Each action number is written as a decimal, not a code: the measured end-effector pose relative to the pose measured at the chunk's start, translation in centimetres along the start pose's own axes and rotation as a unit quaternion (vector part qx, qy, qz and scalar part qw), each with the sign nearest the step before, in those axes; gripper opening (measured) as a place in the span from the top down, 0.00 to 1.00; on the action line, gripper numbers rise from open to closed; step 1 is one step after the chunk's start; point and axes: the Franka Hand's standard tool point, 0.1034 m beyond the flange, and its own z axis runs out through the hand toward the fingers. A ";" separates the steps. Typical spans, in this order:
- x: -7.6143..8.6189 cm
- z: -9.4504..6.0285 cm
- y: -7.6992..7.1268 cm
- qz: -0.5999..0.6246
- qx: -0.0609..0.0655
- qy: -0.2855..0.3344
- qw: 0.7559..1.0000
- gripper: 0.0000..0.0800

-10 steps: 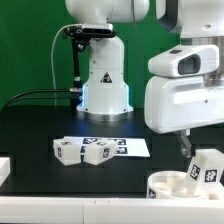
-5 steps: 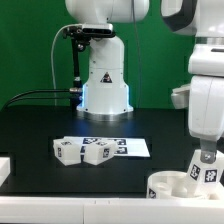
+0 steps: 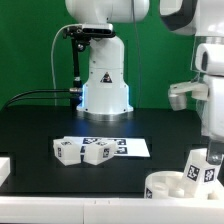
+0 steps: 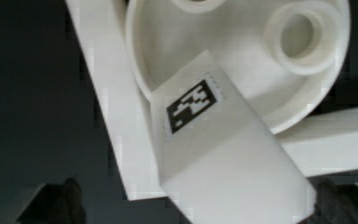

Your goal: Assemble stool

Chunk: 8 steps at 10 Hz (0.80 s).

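- The round seat (image 3: 166, 187) lies hollow side up on the dark surface (image 3: 40, 125).
- One leg (image 3: 200, 168) stands tilted with its lower end inside the seat's hollow and its tag facing the wrist view.
- The end effector (image 3: 211, 156) sits at that leg's upper end, above the seat. Its fingers are blurred either side of the leg, open and not clamping it.
- Other legs (image 3: 68, 150) lie on the marker board (image 3: 135, 148), well apart from the seat, toward the exterior view's left.

White seat (image 4: 211, 50), white leg (image 4: 229, 170), black-and-white checkered tag (image 4: 194, 103), black table (image 3: 40, 125)
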 end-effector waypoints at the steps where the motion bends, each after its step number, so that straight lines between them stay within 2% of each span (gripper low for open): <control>1: 0.1 -0.2 0.1 -0.039 -0.004 -0.005 0.999 0.19; 3: 0.3 -1.5 0.3 -0.126 -0.013 -0.021 0.992 0.19; 4: 0.5 -1.5 0.2 -0.161 -0.016 -0.028 0.986 0.19; 6: -0.6 -1.3 0.3 -0.147 -0.005 -0.020 0.989 0.19; 7: -0.6 -1.2 0.3 -0.148 -0.006 -0.024 0.989 0.19; 8: -0.5 -1.0 0.0 -0.140 0.000 -0.027 0.990 0.19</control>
